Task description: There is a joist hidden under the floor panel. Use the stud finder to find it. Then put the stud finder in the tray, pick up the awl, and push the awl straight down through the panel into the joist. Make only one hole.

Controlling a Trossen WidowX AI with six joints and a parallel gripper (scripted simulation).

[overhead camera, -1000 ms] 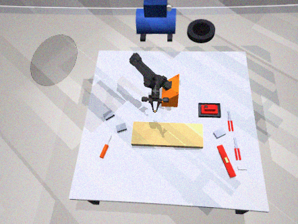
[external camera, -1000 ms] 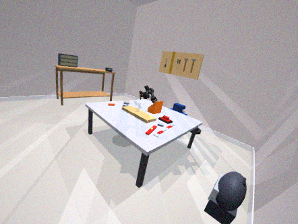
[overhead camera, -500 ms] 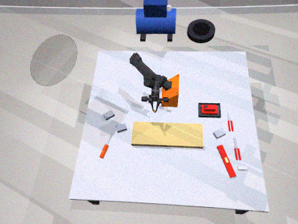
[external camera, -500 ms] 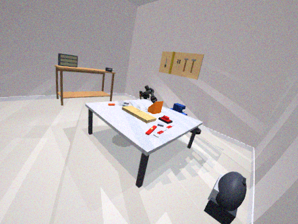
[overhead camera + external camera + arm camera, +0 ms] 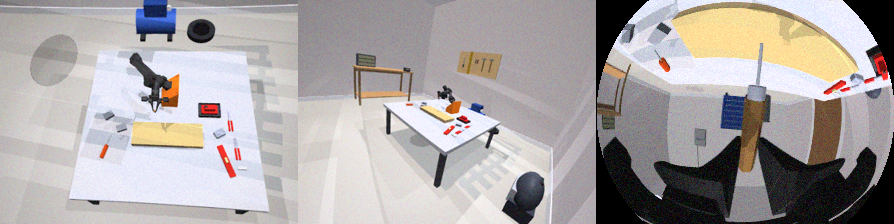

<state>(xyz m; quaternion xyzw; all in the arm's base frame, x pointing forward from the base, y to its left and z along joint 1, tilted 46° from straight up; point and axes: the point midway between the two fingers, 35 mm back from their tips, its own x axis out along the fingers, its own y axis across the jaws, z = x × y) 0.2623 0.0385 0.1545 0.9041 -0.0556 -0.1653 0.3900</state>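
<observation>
My gripper [image 5: 154, 109] [image 5: 749, 140] is shut on the awl [image 5: 753, 117], around its brown wooden handle. In the wrist view the metal shaft points toward the image top, where the table lies, so the tip looks turned downward. In the top view the gripper hangs above the table just behind the panel's back edge; the awl is tiny there. The pale yellow floor panel [image 5: 167, 135] [image 5: 435, 113] [image 5: 756, 35] lies flat; no hole can be made out. The red stud finder [image 5: 210, 109] [image 5: 463, 118] [image 5: 880, 65] sits in the black tray [image 5: 210, 116].
An orange wedge-shaped block [image 5: 171, 96] [image 5: 454, 108] stands beside the arm. Left of the panel lie two grey blocks and an orange-handled screwdriver [image 5: 104, 151] [image 5: 664, 64]. On the right are a grey block [image 5: 219, 133], two red-handled tools and a red level [image 5: 226, 161].
</observation>
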